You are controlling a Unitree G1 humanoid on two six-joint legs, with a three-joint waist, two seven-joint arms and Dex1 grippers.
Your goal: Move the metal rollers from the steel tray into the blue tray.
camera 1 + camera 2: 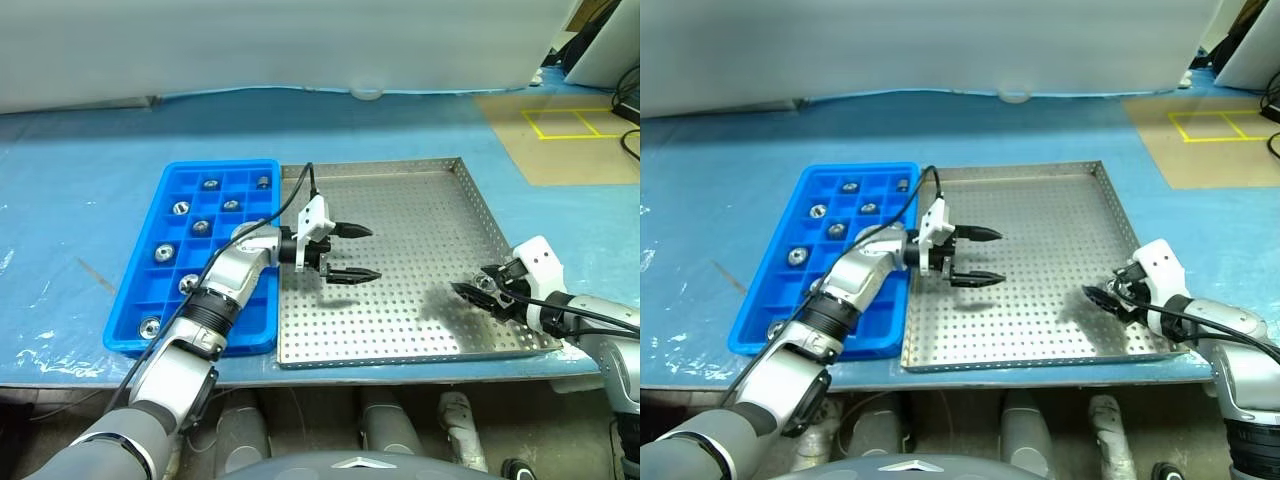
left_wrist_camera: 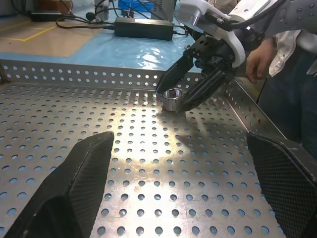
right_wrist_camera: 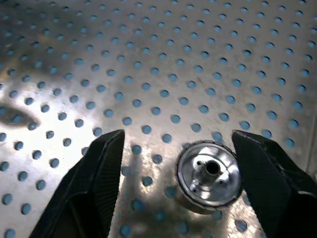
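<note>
silver arms, white wrists, black fingers [image 1: 352,231]

R end effector [image 2: 174,97] astride roller [image 2: 172,98] on steel tray [image 2: 74,74], by right rim.

Left arm is hiding part of the bright blue compartmented plastic tray [image 1: 150,235]. Small silver rollers in its cells [image 1: 211,184] are too small for detail. Person's hand [image 2: 258,58] by the perforated steel tray's rim [image 2: 99,74] is being partly hidden by the right arm.

Glossy metal roller [image 3: 209,173] on perforated, shiny steel tray [image 1: 420,190]; smooth blue plastic tray [image 1: 150,225].
</note>
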